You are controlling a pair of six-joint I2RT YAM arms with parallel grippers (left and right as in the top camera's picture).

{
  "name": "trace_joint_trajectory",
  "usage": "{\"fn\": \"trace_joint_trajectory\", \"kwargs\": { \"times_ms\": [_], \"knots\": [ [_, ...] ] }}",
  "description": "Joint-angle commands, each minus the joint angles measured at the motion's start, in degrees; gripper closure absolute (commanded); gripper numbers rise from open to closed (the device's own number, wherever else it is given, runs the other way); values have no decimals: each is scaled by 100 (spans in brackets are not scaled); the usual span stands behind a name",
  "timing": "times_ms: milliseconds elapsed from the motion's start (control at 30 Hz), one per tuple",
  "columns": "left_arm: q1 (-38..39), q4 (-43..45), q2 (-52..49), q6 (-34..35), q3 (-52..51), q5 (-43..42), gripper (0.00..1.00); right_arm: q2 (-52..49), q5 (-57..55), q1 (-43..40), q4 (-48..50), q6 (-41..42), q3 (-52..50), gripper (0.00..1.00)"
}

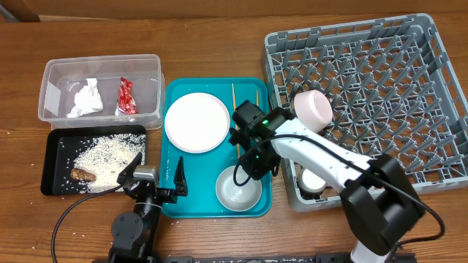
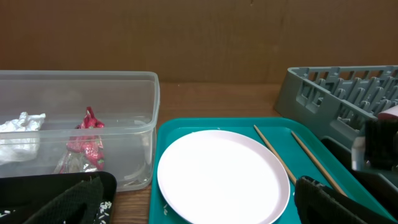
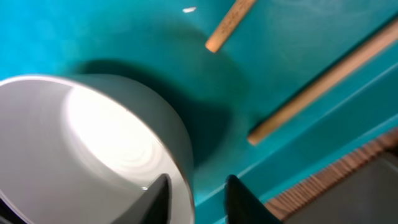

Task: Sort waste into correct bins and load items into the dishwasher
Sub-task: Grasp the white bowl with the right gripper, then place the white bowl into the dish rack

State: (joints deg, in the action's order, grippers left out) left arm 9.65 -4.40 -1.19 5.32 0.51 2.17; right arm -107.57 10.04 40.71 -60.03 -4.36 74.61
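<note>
The small round pale bowl (image 1: 238, 188) is set on the teal plastic tray (image 1: 197, 175), its rim taken between the parted jaws of the right gripper (image 3: 198, 196). The left gripper (image 1: 159, 159) is held spread nearby.

A teal tray (image 1: 196, 174) lies on the wooden counter (image 1: 219, 44), around the middle and towards the front edge, with its long sides running front to back. It is rectangular with rounded corners and a low raised rim, and its floor is smooth and glossy. The counter is brown wood with dark, streaky grain. Along its far edge stands a plain brown board (image 2: 199, 37), flat and unmarked, meeting the counter in a straight line.
</note>
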Motion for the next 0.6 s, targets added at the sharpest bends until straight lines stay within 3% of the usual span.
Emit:
{"fn": "trace_joint_trajectory", "kwargs": {
  "times_ms": [0, 67, 200, 267, 467, 567],
  "knots": [
    [-31, 15, 11, -149, -22, -33, 0, -192, -7, 109, 70, -13, -72, 83],
    [-31, 15, 11, -149, -22, -33, 0, -168, -35, 111, 74, 160, 85, 96],
    [-31, 15, 11, -149, -20, -33, 0, 57, -713, 101, -275, 603, 774, 96],
    [-31, 15, 11, -149, -22, -33, 0, 223, -1757, 101, -564, 1126, 1294, 96],
    [-31, 15, 11, -149, -20, -33, 0, 636, -6430, 20, -1379, 3827, 2514, 96],
    [-31, 15, 11, -149, -22, -33, 0, 678, -7683, -199, -1303, 4109, 2514, 96]
  ]
}}
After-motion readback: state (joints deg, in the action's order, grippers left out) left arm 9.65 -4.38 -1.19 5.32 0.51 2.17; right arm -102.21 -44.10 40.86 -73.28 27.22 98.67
